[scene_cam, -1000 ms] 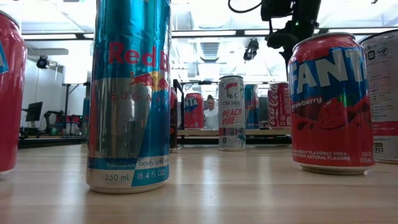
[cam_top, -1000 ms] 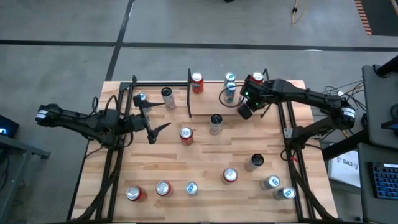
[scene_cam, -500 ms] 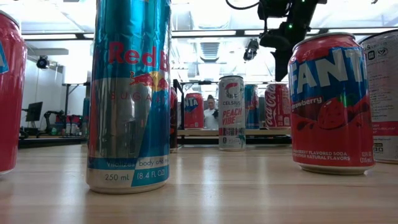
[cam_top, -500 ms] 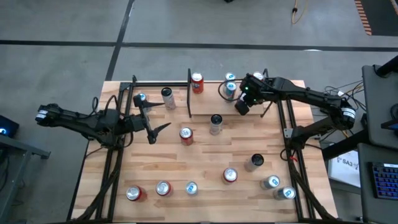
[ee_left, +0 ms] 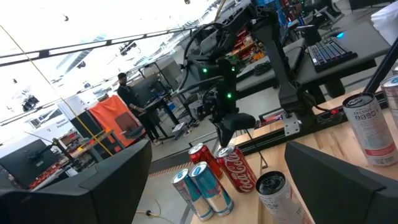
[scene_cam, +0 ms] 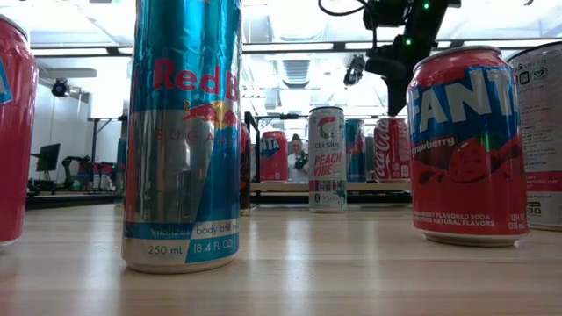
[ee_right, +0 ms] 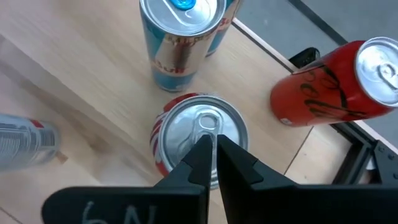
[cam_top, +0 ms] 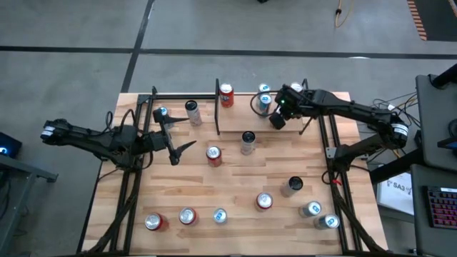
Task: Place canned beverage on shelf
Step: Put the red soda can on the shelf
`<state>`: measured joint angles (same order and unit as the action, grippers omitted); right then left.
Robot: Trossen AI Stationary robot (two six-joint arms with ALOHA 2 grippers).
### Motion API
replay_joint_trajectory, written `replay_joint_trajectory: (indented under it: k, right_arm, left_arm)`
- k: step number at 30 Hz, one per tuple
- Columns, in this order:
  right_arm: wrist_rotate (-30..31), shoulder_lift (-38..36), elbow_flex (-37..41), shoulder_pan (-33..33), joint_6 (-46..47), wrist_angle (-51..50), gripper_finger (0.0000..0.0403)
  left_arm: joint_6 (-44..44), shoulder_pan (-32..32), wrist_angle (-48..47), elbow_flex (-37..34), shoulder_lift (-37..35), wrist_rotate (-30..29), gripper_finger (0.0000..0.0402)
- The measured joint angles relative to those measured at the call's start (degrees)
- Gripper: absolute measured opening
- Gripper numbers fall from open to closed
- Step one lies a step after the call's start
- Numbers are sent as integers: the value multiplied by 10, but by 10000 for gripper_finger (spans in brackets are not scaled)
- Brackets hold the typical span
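My right gripper [cam_top: 277,118] is shut and stands over the far right of the shelf [cam_top: 217,107], right above a red can with a silver top [ee_right: 199,134]. Beside that can stand a blue Red Bull can [ee_right: 183,31] and a red Coca-Cola can [ee_right: 336,87]. The left wrist view shows the same cluster of cans [ee_left: 211,174] under the right gripper [ee_left: 227,134]. In the low view my right gripper [scene_cam: 395,75] hangs over the Coca-Cola can [scene_cam: 391,149]. My left gripper [cam_top: 180,145] is open and empty over the table's left part. My right gripper points down with its shut fingertips [ee_right: 202,149] over the red can's top, close to the pull tab [ee_right: 205,121]. I cannot tell whether the fingertips touch the top. The can stands upright on the shelf board.
More cans stand on the shelf: a red one [cam_top: 226,94] and two blue ones [cam_top: 264,96]. Loose cans stand mid-table [cam_top: 213,153] [cam_top: 247,140], at far left [cam_top: 191,108], and several along the near edge [cam_top: 187,215]. A Red Bull can [scene_cam: 180,132] and a Fanta can [scene_cam: 465,145] stand close to the low camera.
My right gripper has gone a little toward the table's far edge and slightly up, ending over the cans on the shelf.
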<state>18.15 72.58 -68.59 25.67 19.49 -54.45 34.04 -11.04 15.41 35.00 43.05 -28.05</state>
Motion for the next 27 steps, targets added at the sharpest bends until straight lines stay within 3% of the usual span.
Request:
replay_joint_trajectory:
  k: [10,22,27]
  right_arm:
    - [7,-2,41,0,-27,60,13]
    - [23,-3,15,-4,-62,58,13]
    - [-49,-5,-5,-14,-50,36,13]
  left_arm:
    - [0,0,0,0,0,0,352]
    - [0,0,0,0,0,0,352]
    - [0,0,0,0,0,0,352]
